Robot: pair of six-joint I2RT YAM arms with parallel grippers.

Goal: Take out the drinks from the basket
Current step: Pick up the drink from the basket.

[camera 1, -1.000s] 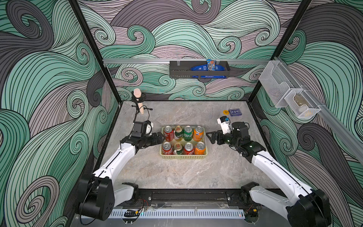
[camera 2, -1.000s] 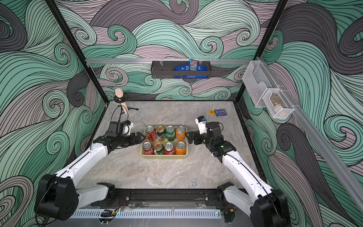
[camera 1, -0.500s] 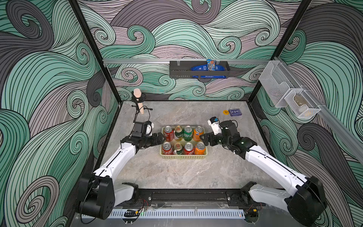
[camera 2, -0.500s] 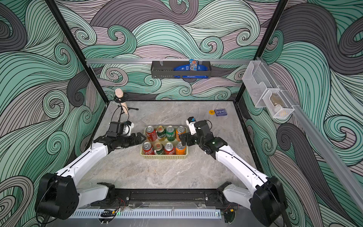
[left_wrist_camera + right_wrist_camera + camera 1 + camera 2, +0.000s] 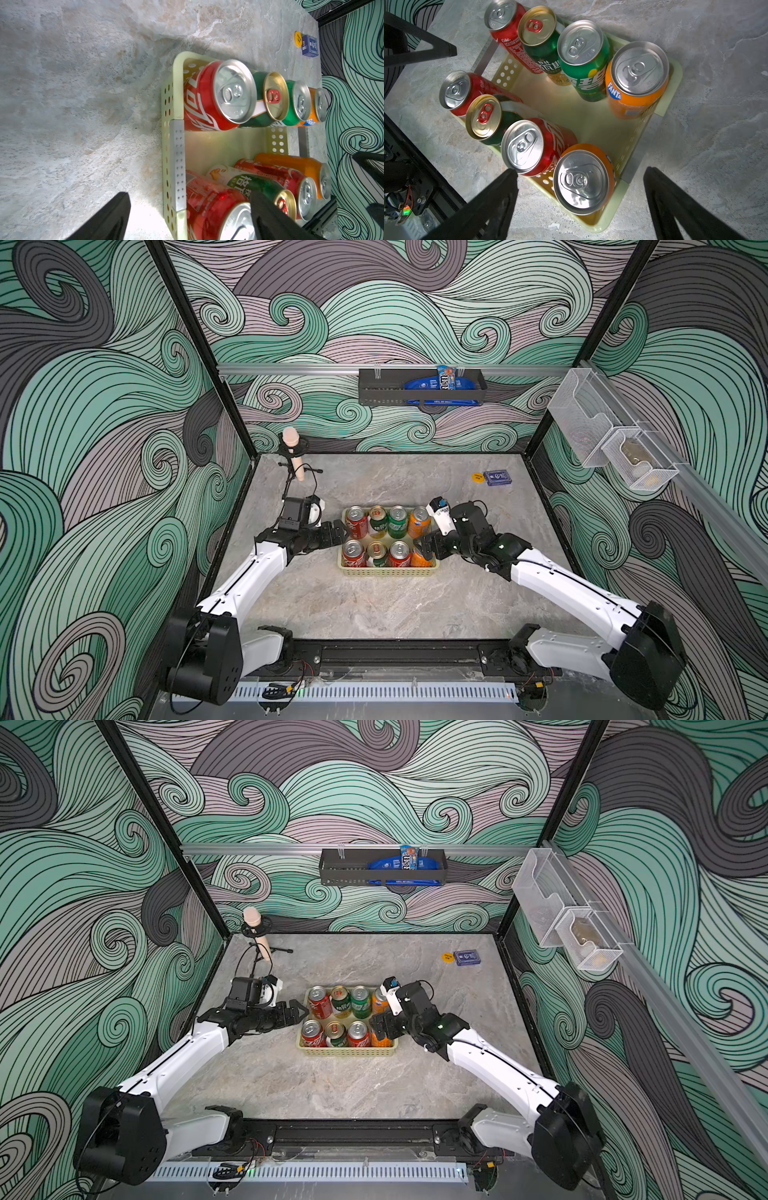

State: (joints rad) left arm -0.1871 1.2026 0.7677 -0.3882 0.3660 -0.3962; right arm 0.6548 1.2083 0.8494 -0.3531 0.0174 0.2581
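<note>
Right gripper [image 5: 422, 549] has swung in over the right end of pale yellow-green perforated plastic basket [image 5: 388, 571]. Jaws spread, flanking near-right orange aluminium can [image 5: 581, 182], no pinch yet. Left gripper [image 5: 338, 531] unmoved, spread, empty. All eight cans in basket on desk [image 5: 374, 605]. First lift likely next.

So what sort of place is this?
Probably a robot test booth: two white arms mounted on one rail, swirl-patterned walls boxing in a table, and a basket of soda cans between them.

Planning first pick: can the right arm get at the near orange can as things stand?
Probably yes. The right end effector is open over the near orange can, whose top is uncovered. The red can beside it and the basket wall may crowd the grasp.
</note>
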